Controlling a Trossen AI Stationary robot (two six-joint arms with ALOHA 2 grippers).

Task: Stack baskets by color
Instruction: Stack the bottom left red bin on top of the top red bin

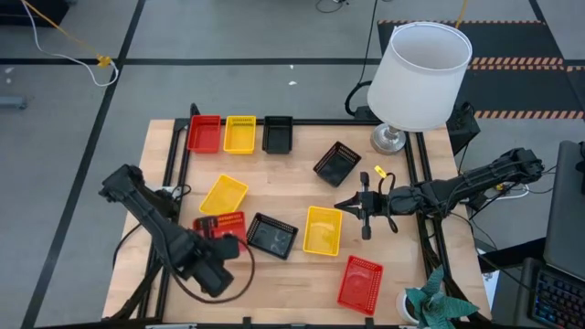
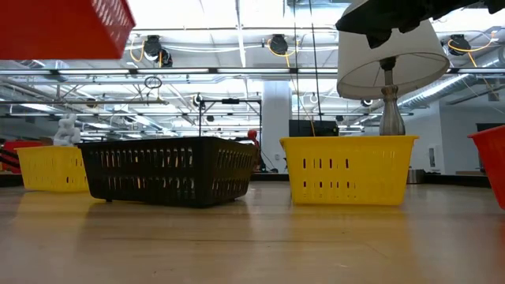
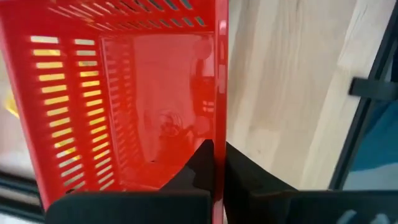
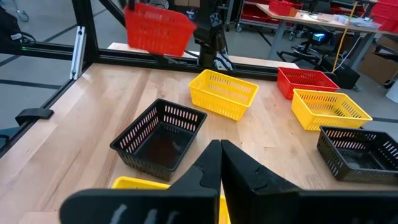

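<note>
My left gripper [image 1: 222,239] is shut on a red basket [image 1: 219,225] and holds it in the air over the table's near left part; the low view shows this red basket [image 2: 63,28] high above the wood. On the table stand a yellow basket [image 1: 224,194], a black basket [image 1: 271,235], a yellow basket [image 1: 322,230], a black basket [image 1: 336,163] and a red basket [image 1: 360,283]. At the far edge a red [image 1: 204,133], a yellow [image 1: 240,133] and a black basket [image 1: 277,133] stand in a row. My right gripper [image 1: 345,206] hovers shut, near level, beside the yellow basket at centre right. My left gripper pinches one side wall of the red basket at its rim [image 3: 219,124], with one finger [image 3: 199,168] inside and the other finger [image 3: 249,180] outside. The fingers come from above, pointing down. The basket hangs below them, lifted clear of the table and slightly tilted [image 4: 158,28].
A lamp with a large white shade [image 1: 420,73] stands at the table's far right corner, and a small green plant [image 1: 439,306] at the near right corner. A black frame rail [image 1: 174,174] runs along the table's left side. Bare wood lies along the near edge [image 1: 283,292].
</note>
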